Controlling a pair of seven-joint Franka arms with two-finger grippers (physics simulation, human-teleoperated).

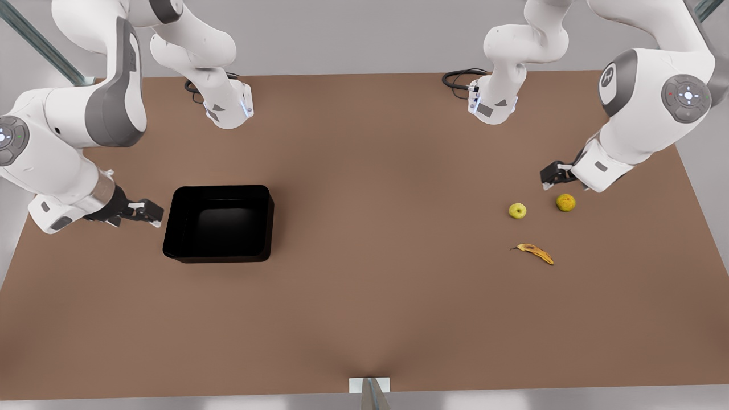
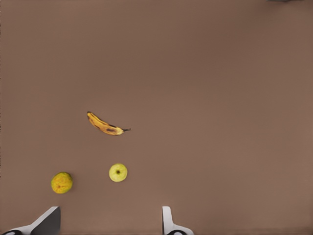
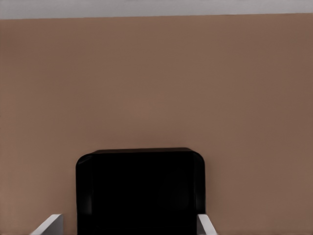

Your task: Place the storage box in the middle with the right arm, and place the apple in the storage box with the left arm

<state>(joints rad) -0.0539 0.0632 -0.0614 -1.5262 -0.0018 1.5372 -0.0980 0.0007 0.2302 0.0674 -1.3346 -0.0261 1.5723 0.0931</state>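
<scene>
The black storage box (image 1: pixel 267 222) sits empty on the table at the front view's left. My right gripper (image 1: pixel 151 212) hovers just beside its outer wall, open; in the right wrist view its fingertips (image 3: pixel 49 224) stand either side of the box's (image 3: pixel 142 152) near end. The yellow-green apple (image 1: pixel 517 210) lies at the front view's right. My left gripper (image 1: pixel 551 173) hangs open above the table a short way from it, farther from the orange fruit. The left wrist view has the apple (image 2: pixel 118 172) just ahead of the gripper's spread fingertips (image 2: pixel 167 218).
An orange-yellow speckled fruit (image 1: pixel 565 202) lies close beside the apple, and a brown-spotted banana (image 1: pixel 535 252) lies nearer the table's front edge. The brown table (image 1: pixel 370 228) stretches bare between box and fruits. Both arm bases (image 1: pixel 228 108) stand at the back edge.
</scene>
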